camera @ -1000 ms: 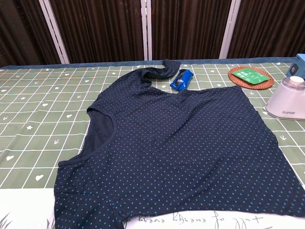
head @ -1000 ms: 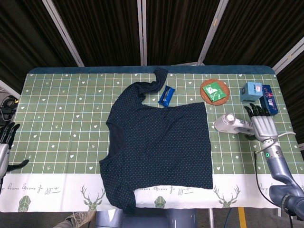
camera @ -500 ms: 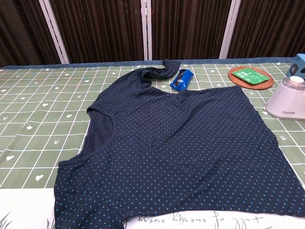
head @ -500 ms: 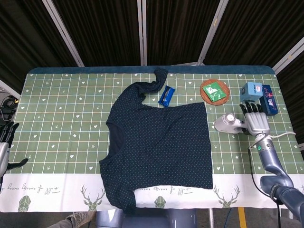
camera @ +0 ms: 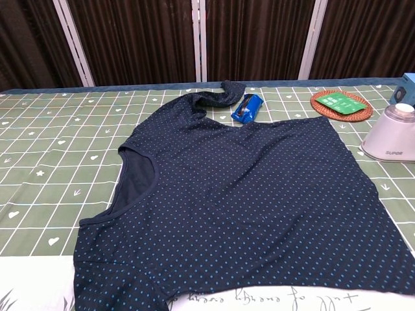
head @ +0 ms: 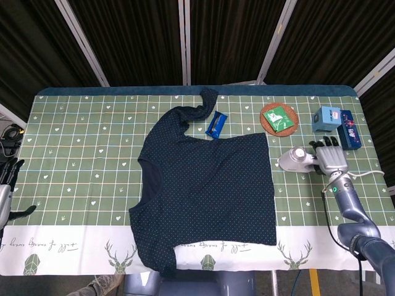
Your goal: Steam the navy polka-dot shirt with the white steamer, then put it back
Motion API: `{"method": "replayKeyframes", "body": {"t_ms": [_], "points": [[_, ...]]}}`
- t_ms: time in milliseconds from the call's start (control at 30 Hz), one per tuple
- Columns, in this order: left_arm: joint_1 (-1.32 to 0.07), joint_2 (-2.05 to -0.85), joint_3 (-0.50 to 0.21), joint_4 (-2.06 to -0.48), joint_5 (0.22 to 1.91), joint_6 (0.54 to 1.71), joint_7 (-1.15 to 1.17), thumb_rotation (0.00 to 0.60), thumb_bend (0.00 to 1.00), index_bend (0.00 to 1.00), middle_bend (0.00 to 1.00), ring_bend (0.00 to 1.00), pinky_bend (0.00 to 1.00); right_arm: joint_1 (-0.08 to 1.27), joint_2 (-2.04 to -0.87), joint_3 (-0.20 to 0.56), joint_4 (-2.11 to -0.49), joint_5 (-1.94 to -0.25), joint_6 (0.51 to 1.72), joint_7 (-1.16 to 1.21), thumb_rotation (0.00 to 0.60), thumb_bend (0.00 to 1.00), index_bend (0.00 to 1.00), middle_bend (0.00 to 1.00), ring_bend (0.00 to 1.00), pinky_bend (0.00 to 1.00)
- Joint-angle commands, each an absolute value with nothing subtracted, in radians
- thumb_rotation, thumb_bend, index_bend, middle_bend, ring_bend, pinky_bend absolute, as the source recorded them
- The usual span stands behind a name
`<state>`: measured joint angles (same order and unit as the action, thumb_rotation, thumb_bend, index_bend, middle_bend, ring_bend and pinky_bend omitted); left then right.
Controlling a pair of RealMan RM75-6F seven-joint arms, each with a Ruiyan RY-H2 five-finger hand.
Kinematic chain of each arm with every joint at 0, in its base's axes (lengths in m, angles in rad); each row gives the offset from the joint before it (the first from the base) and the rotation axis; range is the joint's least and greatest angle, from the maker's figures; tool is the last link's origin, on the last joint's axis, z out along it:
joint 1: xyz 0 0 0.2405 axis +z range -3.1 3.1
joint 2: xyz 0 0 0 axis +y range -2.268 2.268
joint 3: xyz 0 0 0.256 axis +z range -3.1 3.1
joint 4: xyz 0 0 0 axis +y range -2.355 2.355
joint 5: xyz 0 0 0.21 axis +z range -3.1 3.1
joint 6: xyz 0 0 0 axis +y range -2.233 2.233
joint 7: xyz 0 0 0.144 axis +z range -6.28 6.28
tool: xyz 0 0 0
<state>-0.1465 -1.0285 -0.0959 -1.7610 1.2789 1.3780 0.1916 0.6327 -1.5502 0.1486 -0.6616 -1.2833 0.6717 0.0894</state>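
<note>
The navy polka-dot shirt (head: 207,185) lies spread flat on the middle of the table, also filling the chest view (camera: 240,201). The white steamer (head: 295,159) lies to its right, near the table's right edge; the chest view shows its body (camera: 391,137) at the right border. My right hand (head: 331,158) rests against the steamer's handle end, its dark fingers (head: 324,144) apart and pointing toward the far edge. My left hand (head: 6,179) hangs off the table's left edge, fingers spread, holding nothing. Neither hand shows in the chest view.
A blue packet (head: 216,124) lies just right of the shirt's upper sleeve. A woven coaster with a green packet (head: 279,118) sits at the back right. Two blue boxes (head: 337,123) stand close behind my right hand. A cable (head: 370,175) runs off the right edge.
My right hand has shifted left and slightly toward the far edge, closer onto the steamer's handle. The steamer, the shirt and my left hand have stayed put.
</note>
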Motion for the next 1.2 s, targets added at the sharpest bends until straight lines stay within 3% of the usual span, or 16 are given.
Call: {"method": "replayKeyframes", "body": {"t_ms": [33, 133, 200, 300, 367, 500, 633, 767, 1200], "points": [[-0.147, -1.029, -0.096, -1.76, 1.278, 1.378, 0.191, 0.6, 0.0, 0.0, 0.0, 0.0, 0.0, 0.643, -1.546, 0.131, -0.641, -1.321, 0.668, 0.153, 0.6, 0.76, 0.47, 0.5, 0.36, 0.23], [-0.148, -1.03, -0.094, -1.759, 1.276, 1.374, 0.191, 0.6, 0.0, 0.0, 0.0, 0.0, 0.0, 0.645, -1.547, 0.118, -0.627, -1.345, 0.668, 0.207, 0.6, 0.82, 0.58, 0.59, 0.48, 0.35], [-0.148, -1.03, -0.093, -1.759, 1.276, 1.372, 0.191, 0.6, 0.0, 0.0, 0.0, 0.0, 0.0, 0.645, -1.547, 0.112, -0.62, -1.357, 0.673, 0.236, 0.6, 0.85, 0.65, 0.62, 0.55, 0.53], [-0.148, -1.029, -0.092, -1.762, 1.279, 1.374, 0.191, 0.6, 0.0, 0.0, 0.0, 0.0, 0.0, 0.642, -1.547, 0.105, -0.61, -1.376, 0.692, 0.286, 0.6, 0.89, 0.7, 0.63, 0.6, 0.7], [-0.147, -1.028, -0.092, -1.764, 1.281, 1.376, 0.189, 0.6, 0.0, 0.0, 0.0, 0.0, 0.0, 0.637, -1.547, 0.104, -0.606, -1.384, 0.713, 0.315, 0.6, 0.9, 0.72, 0.63, 0.61, 0.75], [-0.145, -1.024, -0.091, -1.768, 1.284, 1.379, 0.182, 0.6, 0.0, 0.0, 0.0, 0.0, 0.0, 0.624, -1.544, 0.113, -0.614, -1.396, 0.774, 0.397, 0.6, 0.91, 0.72, 0.63, 0.62, 0.79], [-0.143, -1.016, -0.091, -1.775, 1.292, 1.383, 0.168, 0.6, 0.0, 0.0, 0.0, 0.0, 0.0, 0.61, -1.547, 0.123, -0.608, -1.434, 0.934, 0.429, 0.6, 0.92, 0.73, 0.63, 0.63, 0.8], [-0.143, -1.01, -0.092, -1.778, 1.295, 1.382, 0.156, 0.6, 0.0, 0.0, 0.0, 0.0, 0.0, 0.619, -1.536, 0.134, -0.642, -1.455, 1.014, 0.423, 0.6, 0.93, 0.73, 0.63, 0.63, 0.82], [-0.144, -0.993, -0.094, -1.777, 1.301, 1.376, 0.115, 0.6, 0.0, 0.0, 0.0, 0.0, 0.0, 0.731, -1.509, 0.18, -0.932, -1.474, 1.021, 0.271, 0.6, 0.94, 0.73, 0.63, 0.63, 0.83]]}}
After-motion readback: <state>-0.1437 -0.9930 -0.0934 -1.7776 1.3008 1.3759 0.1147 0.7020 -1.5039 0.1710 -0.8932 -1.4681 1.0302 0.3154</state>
